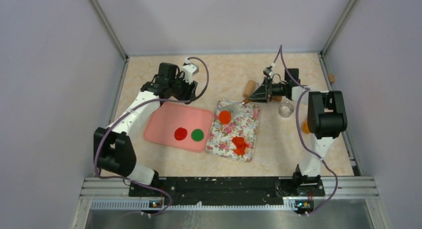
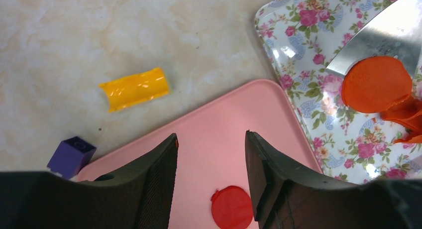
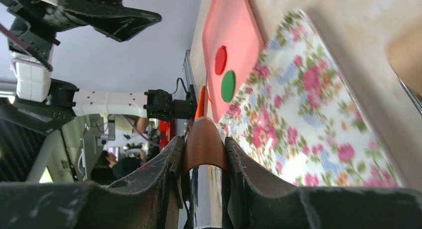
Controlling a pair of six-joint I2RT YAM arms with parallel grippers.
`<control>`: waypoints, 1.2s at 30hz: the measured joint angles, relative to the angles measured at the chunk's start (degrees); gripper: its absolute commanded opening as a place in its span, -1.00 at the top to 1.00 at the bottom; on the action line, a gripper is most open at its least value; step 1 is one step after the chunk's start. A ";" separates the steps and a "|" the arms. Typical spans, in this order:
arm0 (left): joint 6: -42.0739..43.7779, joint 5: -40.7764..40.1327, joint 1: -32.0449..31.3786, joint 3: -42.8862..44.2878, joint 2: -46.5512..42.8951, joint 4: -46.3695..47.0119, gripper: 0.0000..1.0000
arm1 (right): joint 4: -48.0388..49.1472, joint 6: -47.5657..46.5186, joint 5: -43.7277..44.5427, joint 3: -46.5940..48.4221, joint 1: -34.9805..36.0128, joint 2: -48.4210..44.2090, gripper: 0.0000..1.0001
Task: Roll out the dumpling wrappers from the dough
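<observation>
An orange-red wrapper disc (image 1: 225, 116) lies at the far end of the floral tray (image 1: 219, 139). The ragged orange-red dough scrap (image 1: 240, 145) lies nearer on the same tray. A red disc (image 1: 180, 134) and a green disc (image 1: 197, 135) lie on the pink tray (image 1: 164, 119). My right gripper (image 1: 250, 96) is shut on the wooden handle (image 3: 204, 144) of a scraper. In the left wrist view, the scraper's metal blade (image 2: 383, 37) touches the orange-red disc (image 2: 375, 84). My left gripper (image 2: 211, 139) is open and empty above the pink tray's far edge, with the red disc (image 2: 231, 208) below it.
A wooden roller (image 1: 249, 85) lies on the table behind the floral tray. A ring cutter (image 1: 286, 109) stands right of that tray, and an orange stick (image 1: 305, 127) is by the right arm. A yellow piece (image 2: 134, 88) and a purple block (image 2: 71, 156) lie beyond the pink tray.
</observation>
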 measured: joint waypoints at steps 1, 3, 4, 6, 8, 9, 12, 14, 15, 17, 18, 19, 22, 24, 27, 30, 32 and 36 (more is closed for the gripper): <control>0.07 -0.09 0.74 -0.44 -1.01 -0.39 -0.11 | 0.11 0.59 0.00 1.42 0.76 0.00 1.00; 0.22 -0.33 1.90 -1.40 -2.54 -0.76 -0.11 | 2.29 3.58 -0.04 4.24 2.86 0.00 1.00; 0.22 -0.52 2.38 -1.99 -3.21 -0.92 -0.11 | 4.48 5.68 -0.15 4.90 3.69 0.02 1.00; 0.20 -1.03 3.26 -3.50 -4.57 -1.16 -0.11 | 12.59 12.44 -0.11 5.40 5.75 0.42 1.00; 0.09 -1.31 3.61 -4.68 -5.44 -1.60 -0.11 | 23.19 21.49 0.07 5.44 7.85 1.77 1.00; -0.02 -1.38 3.80 -5.25 -5.90 -1.84 -0.11 | 27.50 25.40 0.20 5.51 8.85 2.73 1.00; -0.46 -1.46 4.28 -7.13 -7.67 -2.29 -0.11 | 32.39 30.86 0.59 6.95 11.78 5.53 1.00; -0.68 -1.44 4.57 -8.15 -9.05 -2.49 -0.11 | 32.22 31.56 1.03 8.72 13.86 7.26 1.00; -0.87 -1.44 4.76 -8.52 -9.77 -2.71 -0.12 | 32.17 31.67 1.31 9.81 15.10 8.09 1.00; -1.38 -1.42 5.18 -9.07 -10.97 -2.71 -0.12 | 32.15 31.85 1.46 11.69 16.39 9.22 1.00; -1.62 -1.36 5.51 -9.27 -11.47 -2.69 -0.12 | 32.00 31.74 1.60 12.90 17.07 9.92 1.00; -1.84 -1.31 5.77 -9.42 -11.87 -2.67 -0.11 | 31.39 31.26 1.75 13.99 17.57 10.45 1.00; -2.64 -1.14 6.71 -10.36 -12.92 -2.49 -0.12 | 25.77 27.17 2.73 17.27 18.38 11.58 1.00; -3.17 -0.94 7.17 -11.15 -13.22 -2.45 -0.11 | 20.83 22.67 3.63 19.39 18.40 12.09 1.00; -3.74 -0.57 7.61 -12.09 -13.22 -2.47 -0.12 | 14.19 16.92 5.29 21.20 18.47 12.68 1.00; -4.15 -0.17 7.85 -12.28 -13.25 -2.49 -0.12 | 8.57 12.44 6.84 22.75 18.58 14.05 1.00; -4.31 -0.07 8.00 -12.28 -13.35 -2.56 -0.12 | 3.65 8.76 8.48 24.55 18.91 15.47 1.00; -4.31 0.09 8.35 -12.28 -13.70 -2.80 -0.12 | -3.13 3.85 11.15 26.93 19.82 16.90 1.00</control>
